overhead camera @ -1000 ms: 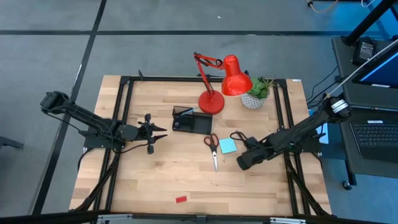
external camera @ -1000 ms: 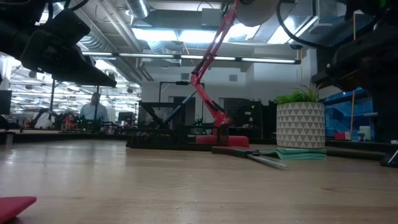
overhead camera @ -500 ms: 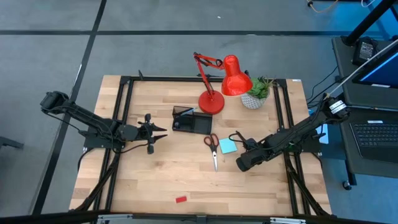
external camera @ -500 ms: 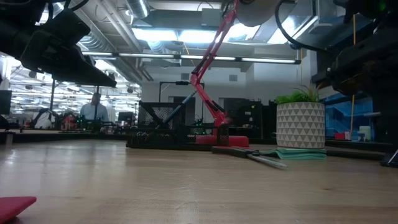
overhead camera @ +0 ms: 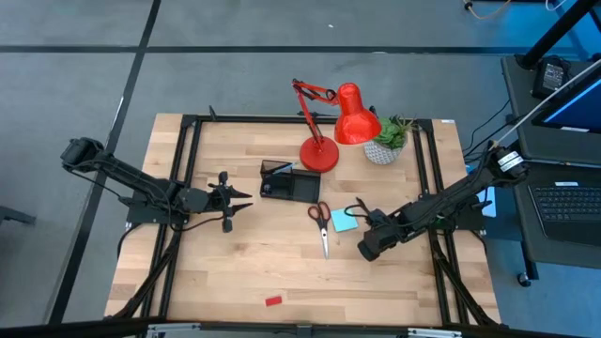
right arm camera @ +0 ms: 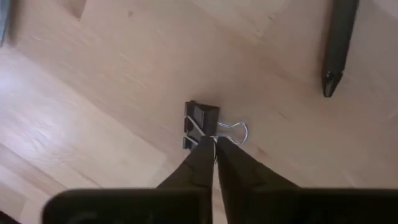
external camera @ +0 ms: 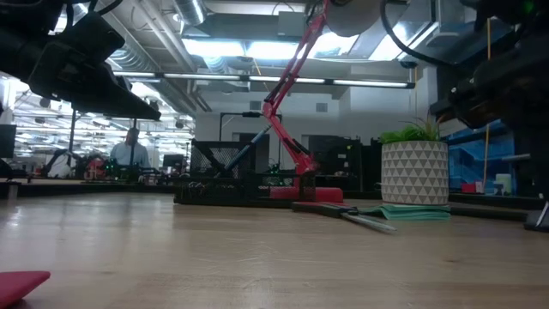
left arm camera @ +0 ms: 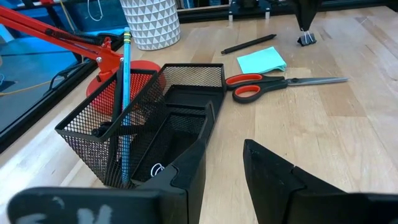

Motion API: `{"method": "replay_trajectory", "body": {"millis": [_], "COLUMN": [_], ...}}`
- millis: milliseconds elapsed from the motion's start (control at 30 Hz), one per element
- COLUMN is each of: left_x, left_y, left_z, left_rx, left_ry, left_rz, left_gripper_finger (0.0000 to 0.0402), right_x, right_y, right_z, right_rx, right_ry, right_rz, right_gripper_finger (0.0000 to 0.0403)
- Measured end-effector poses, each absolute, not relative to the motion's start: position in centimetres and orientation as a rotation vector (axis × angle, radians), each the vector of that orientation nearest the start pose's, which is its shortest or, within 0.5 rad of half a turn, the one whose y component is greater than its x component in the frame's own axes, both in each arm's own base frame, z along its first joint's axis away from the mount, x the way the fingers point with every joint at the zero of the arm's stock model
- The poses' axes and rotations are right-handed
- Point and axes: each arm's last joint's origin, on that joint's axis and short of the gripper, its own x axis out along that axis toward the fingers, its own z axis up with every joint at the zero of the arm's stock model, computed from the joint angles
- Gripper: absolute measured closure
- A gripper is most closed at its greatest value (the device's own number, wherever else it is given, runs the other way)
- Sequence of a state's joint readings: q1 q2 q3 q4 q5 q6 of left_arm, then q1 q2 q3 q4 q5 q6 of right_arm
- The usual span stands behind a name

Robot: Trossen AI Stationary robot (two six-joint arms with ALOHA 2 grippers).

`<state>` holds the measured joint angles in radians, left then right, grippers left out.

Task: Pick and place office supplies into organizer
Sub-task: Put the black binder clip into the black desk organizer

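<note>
Your organizer (overhead camera: 289,182) is one black wire-mesh tray with compartments, sitting mid-bench just in front of the red lamp's round base (overhead camera: 318,154). In the left wrist view it holds one light-blue pen (left arm camera: 125,99) standing upright and one dark pen (left arm camera: 116,118) leaning beside it.

Just beside the organizer lie one pair of red-handled scissors (overhead camera: 321,222) with bare metal blades, and one flat cyan sticky-note pad (overhead camera: 343,220), square in shape, next to the handles. One thin black pen (left arm camera: 249,44) lies beyond the pad. One small red block (overhead camera: 273,301) sits alone near the bench's front edge.

Your right gripper (right arm camera: 214,149) has its fingers pressed together on the wire loop of one black binder clip (right arm camera: 202,121), which rests on the pale wooden bench (overhead camera: 235,263).

Your left gripper (overhead camera: 241,197) hovers left of the organizer, its fingers apart and holding nothing.

One white patterned plant pot (overhead camera: 381,150) stands by the lamp.
</note>
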<state>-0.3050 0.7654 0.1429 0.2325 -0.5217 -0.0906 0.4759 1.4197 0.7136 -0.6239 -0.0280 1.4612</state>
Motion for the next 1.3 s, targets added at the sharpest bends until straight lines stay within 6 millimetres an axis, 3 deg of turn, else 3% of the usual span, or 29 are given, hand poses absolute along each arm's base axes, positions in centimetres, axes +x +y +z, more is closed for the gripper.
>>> {"method": "replay_trajectory", "body": {"millis": [367,567,1067,1300], "left_x": [14.7,14.8,14.8,14.8], "left_y": [-3.1,-2.8,-2.7,-2.7], "left_z": [15.7,16.2,16.3,16.3], "left_rx": [0.069,0.077,0.078,0.078], "left_ry": [0.346,0.287,0.281,0.280], "left_rz": [0.235,0.363,0.382,0.383], "left_gripper_finger": [0.0300,0.0300,0.0300,0.0296], "right_x": [20.3,20.3,22.9,23.8], "right_y": [10.5,10.4,10.9,10.4], "right_z": [15.8,16.3,21.0,22.4], "right_rx": [0.847,0.835,0.559,0.392], "right_ry": [1.294,1.287,1.025,0.883], "right_rz": [-0.543,-0.526,-0.374,-0.417], "right_gripper_finger": [0.0401,0.0402,0.0403,0.0403]}}
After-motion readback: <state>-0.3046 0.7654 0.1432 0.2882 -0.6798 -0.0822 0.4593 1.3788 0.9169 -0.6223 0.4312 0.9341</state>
